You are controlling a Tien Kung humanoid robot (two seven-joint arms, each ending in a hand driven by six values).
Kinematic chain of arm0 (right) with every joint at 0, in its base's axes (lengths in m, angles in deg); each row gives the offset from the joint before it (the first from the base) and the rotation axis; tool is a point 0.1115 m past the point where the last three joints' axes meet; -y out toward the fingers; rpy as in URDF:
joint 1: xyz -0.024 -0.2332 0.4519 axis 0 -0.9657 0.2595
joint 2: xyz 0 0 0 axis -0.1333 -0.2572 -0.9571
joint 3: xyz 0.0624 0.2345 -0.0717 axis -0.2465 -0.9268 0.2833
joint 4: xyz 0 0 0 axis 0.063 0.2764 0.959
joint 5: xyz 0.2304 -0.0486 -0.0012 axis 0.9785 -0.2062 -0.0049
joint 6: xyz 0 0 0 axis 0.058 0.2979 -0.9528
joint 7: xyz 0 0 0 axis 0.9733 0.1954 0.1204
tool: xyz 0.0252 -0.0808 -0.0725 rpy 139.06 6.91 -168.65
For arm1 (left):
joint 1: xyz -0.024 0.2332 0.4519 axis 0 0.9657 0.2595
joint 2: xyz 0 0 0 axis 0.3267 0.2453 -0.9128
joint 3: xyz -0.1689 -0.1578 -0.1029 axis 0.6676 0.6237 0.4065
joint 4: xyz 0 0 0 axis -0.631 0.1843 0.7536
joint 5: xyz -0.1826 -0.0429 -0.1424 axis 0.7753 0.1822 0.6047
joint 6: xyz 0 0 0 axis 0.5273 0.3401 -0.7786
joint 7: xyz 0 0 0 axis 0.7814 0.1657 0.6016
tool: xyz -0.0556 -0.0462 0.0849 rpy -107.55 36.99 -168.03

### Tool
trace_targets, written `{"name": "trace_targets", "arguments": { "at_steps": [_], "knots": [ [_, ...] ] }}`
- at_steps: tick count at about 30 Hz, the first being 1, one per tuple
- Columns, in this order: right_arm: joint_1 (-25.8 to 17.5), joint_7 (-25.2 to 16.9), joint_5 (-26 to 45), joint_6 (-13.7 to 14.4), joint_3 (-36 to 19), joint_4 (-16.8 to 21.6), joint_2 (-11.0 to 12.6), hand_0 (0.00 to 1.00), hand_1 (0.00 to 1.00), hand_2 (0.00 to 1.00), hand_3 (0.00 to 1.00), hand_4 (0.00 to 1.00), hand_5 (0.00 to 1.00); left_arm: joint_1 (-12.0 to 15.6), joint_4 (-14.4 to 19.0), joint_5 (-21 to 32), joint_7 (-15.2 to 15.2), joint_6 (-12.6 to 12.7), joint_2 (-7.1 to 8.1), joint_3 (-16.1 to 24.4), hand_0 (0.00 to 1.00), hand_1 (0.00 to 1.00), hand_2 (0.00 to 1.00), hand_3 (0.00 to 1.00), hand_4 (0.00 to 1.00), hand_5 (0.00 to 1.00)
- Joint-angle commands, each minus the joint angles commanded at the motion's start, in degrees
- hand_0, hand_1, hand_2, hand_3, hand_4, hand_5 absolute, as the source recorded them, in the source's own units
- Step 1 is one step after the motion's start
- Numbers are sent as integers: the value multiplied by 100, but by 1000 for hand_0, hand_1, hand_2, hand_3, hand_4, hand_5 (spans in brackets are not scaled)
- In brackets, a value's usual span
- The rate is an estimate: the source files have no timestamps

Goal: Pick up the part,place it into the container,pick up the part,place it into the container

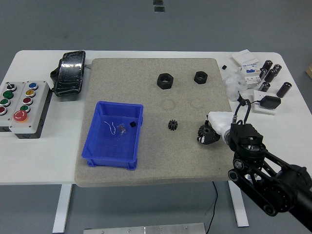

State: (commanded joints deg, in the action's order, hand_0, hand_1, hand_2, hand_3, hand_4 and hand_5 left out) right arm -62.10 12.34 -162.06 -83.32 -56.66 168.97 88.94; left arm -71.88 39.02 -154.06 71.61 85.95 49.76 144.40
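Right hand [207, 134] near mat's [146, 165] right edge

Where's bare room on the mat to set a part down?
Free: the mat strip behind the blue bin, left of the large nut; also the front strip below the gear. Crowded: the right edge, where the right hand sits, and the table's far right corner.

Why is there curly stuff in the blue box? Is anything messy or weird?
Nothing looks broken or spilled. The blue box holds thin pale curly bits beside one small black part; I can't tell what they are. The two nuts and the gear sit neatly on the mat. The right hand rests nearby.
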Motion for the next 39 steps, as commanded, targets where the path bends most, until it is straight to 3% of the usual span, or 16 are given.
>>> {"name": "trace_targets", "arguments": {
  "at_steps": [6, 7, 12, 13, 18, 19, 28, 33, 36, 37, 39],
  "knots": [
    [5, 0, -12, 87, 20, 25, 11, 227, 443, 456, 619, 660, 226, -7, 0, 32, 11, -1, 0, -28, 660, 563, 563, 623, 704, 374],
    [5, 0, -9, 85, 25, 16, 11, 254, 430, 382, 555, 468, 136, -7, 0, 39, 12, -1, -1, -35, 660, 563, 563, 624, 702, 372],
    [0, 0, 30, -15, 52, -70, 29, 254, 430, 382, 555, 468, 136, -4, 0, 60, 12, -4, -6, -59, 660, 563, 563, 624, 702, 372],
    [-2, 0, 36, -31, 58, -82, 36, 256, 419, 300, 513, 359, 147, -5, 0, 62, 12, -4, -5, -60, 660, 563, 563, 625, 702, 370],
    [11, 0, 13, 46, 114, -27, 87, 256, 419, 300, 513, 359, 147, -9, 0, 86, 22, -1, 4, -77, 660, 563, 563, 625, 702, 370],
    [25, 0, 14, 108, 136, 10, 101, 243, 401, 259, 454, 317, 139, -9, 0, 89, 23, -1, 4, -80, 660, 563, 563, 624, 701, 373],
    [615, 0, 35, 889, 740, 595, 172, 240, 396, 256, 441, 302, 125, -11, 0, 93, 17, -6, -7, -86, 660, 563, 562, 624, 701, 373],
    [1174, 0, 251, 1406, 1357, 698, -37, 276, 415, 270, 452, 285, 61, -18, 0, 79, 7, -13, -3, -86, 660, 563, 563, 625, 704, 377],
    [1470, -292, 551, 1795, 1751, 556, -245, 276, 415, 270, 452, 285, 61, -19, 0, 60, -3, -19, -3, -84, 660, 563, 563, 625, 704, 377],
    [1560, -436, 670, 1939, 1896, 458, -324, 495, 655, 659, 628, 485, 2, -17, 0, 48, -7, -20, -3, -77, 660, 563, 563, 626, 707, 384],
    [1689, -706, 885, 2167, 2157, 275, -445, 495, 655, 659, 628, 485, 2, -15, 0, 24, -15, -24, -6, -64, 660, 563, 563, 626, 707, 384]
  ]
}}
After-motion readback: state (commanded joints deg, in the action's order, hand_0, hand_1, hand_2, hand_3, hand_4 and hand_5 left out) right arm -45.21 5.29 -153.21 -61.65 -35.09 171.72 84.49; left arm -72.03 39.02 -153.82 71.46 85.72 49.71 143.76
